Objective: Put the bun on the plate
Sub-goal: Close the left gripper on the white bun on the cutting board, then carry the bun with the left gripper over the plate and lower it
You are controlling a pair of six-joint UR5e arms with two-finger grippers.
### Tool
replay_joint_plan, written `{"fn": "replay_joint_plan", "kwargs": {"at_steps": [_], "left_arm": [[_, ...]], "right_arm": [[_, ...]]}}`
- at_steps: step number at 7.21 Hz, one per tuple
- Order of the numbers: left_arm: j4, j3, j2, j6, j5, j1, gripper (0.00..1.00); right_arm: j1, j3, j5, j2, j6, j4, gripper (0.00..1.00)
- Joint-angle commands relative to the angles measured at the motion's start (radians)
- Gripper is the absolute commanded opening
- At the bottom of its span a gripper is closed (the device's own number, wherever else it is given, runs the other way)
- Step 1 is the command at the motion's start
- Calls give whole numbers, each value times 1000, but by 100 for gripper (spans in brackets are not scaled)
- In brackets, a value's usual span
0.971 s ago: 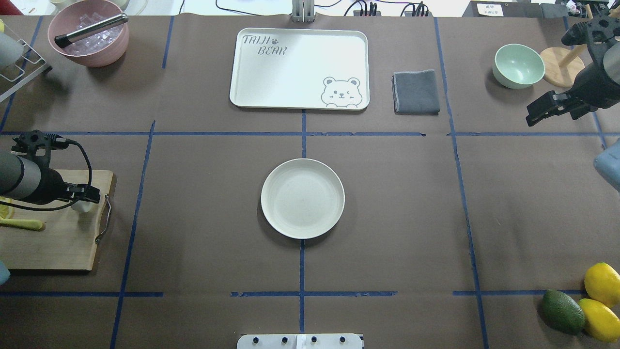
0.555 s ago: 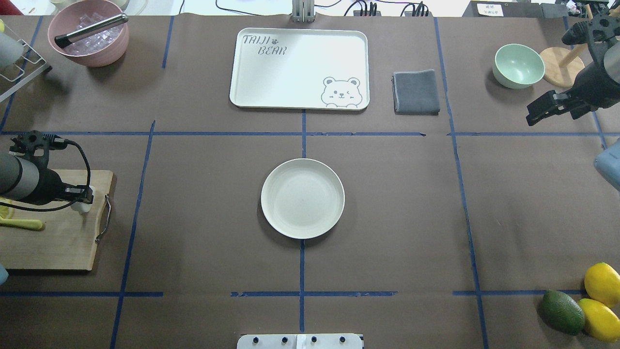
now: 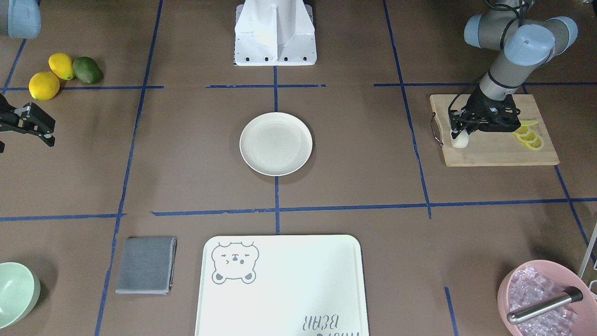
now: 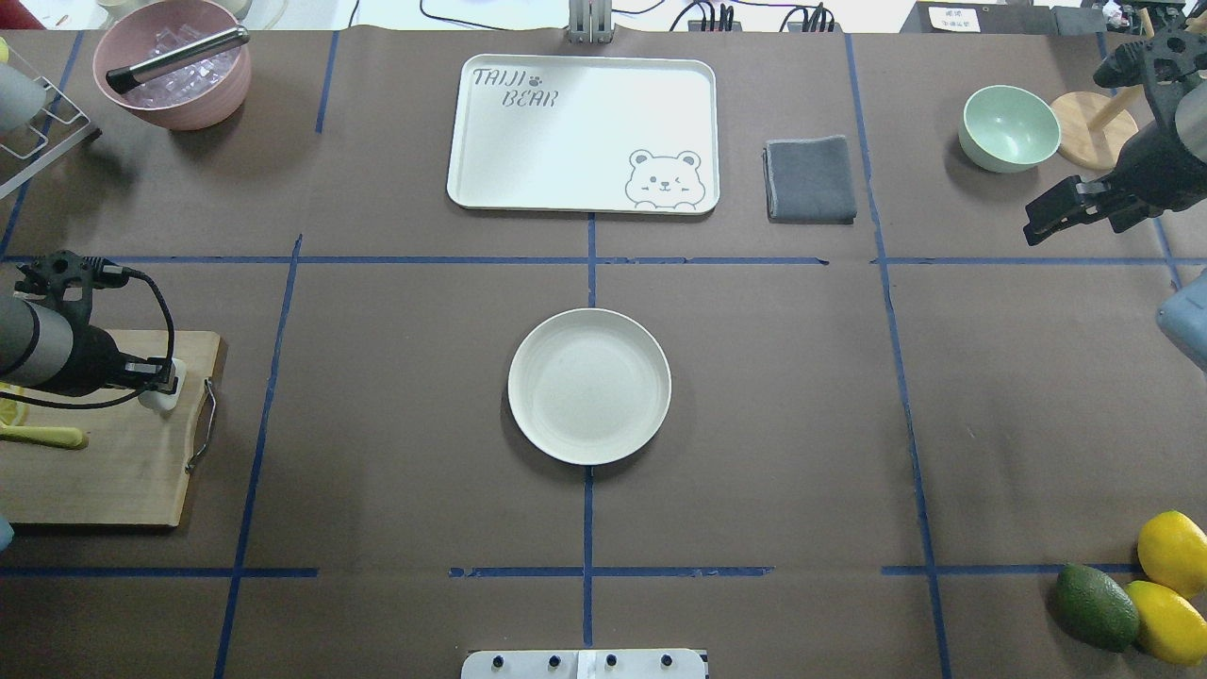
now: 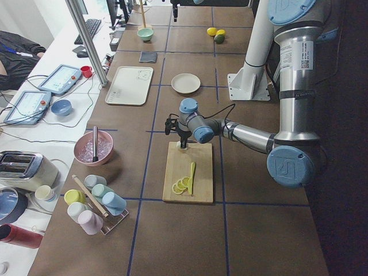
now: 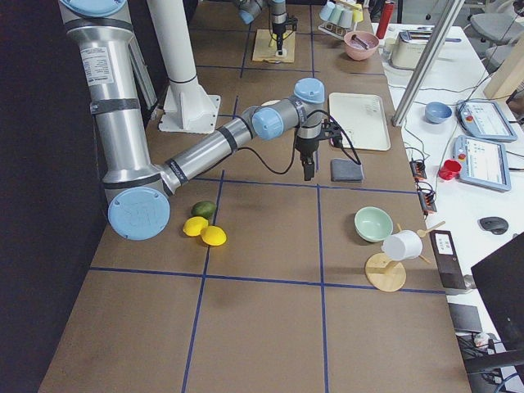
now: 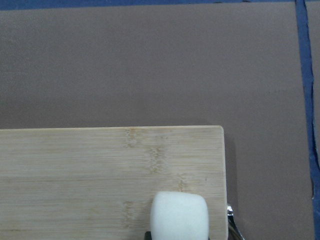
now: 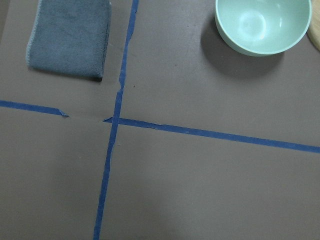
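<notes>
The bun is small and white and stands on the wooden cutting board near its handle corner. It also shows in the front view and at the bottom of the left wrist view. My left gripper is low over the bun, closing, with a finger on each side; I cannot tell whether they touch it. The plate is round, cream-white and empty at the table's middle, far from the bun. My right gripper hangs open at the far right, holding nothing.
Lemon slices lie on the board to the left of the left gripper. At the back are the bear-print tray, a grey cloth, a mint bowl and a pink bowl. Lemons and an avocado sit front right.
My left gripper has closed further around the bun. The bun, the plate and the right arm have hardly moved.
</notes>
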Motion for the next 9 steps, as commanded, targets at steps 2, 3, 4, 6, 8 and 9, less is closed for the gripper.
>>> {"fn": "replay_joint_plan", "kwargs": {"at_steps": [2, 3, 4, 6, 8, 9], "left_arm": [[237, -75, -138, 3, -1, -9, 33], [359, -76, -262, -9, -1, -9, 33], [499, -78, -404, -75, -1, -3, 33], [629, -34, -626, -289, 11, 139, 33], [618, 133, -834, -463, 133, 277, 33], [599, 220, -913, -494, 169, 311, 33]], "right_arm": [[7, 4, 27, -14, 2, 1, 100], [13, 4, 30, -15, 0, 1, 100], [19, 4, 30, -21, -1, 2, 100], [22, 4, 35, -35, -1, 4, 100], [29, 1, 33, -38, -3, 4, 100], [30, 1, 33, -41, -3, 4, 100]]}}
